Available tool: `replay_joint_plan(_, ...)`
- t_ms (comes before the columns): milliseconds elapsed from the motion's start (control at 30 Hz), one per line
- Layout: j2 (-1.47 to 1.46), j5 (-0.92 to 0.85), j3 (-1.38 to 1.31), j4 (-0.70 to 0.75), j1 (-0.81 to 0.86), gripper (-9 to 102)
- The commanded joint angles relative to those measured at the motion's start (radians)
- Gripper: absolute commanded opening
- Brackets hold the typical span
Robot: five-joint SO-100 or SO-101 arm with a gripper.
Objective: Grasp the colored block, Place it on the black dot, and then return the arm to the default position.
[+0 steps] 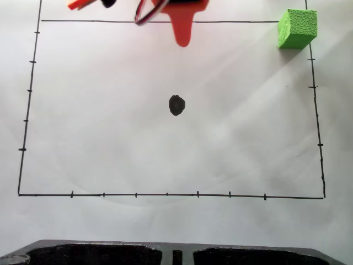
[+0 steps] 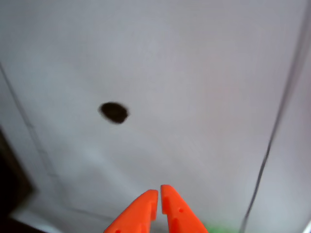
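Observation:
The bright green foam cube sits at the upper right of the fixed view, on the corner of the drawn rectangle. The black dot lies bare in the middle of the white paper, also seen in the wrist view as a dark blot. The orange arm enters from the top edge of the fixed view, its pointed finger hanging over the top line, well left of the cube. In the wrist view the gripper is shut, its two orange tips together and empty, with a sliver of green at the bottom edge.
White paper carries a thin black border with tick marks. A dark tray-like object runs along the bottom edge of the fixed view. Black, red and white cables hang beside the arm at the top.

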Motion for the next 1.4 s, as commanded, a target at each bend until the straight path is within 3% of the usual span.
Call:
replay_joint_plan(0, -0.129, 0.092, -0.173, 0.044, -0.058, 0)
replay_joint_plan(533, -0.43, 0.474, -0.495, 0.247, -0.436, 0)
replay_joint_plan(1067, -0.555, 0.673, -0.557, 0.236, -0.672, 0)
replay_joint_plan(1200, -0.58, 0.704, -0.558, 0.225, -0.729, 2)
replay_joint_plan(1367, -0.601, 0.741, -0.558, 0.219, -0.765, 14)
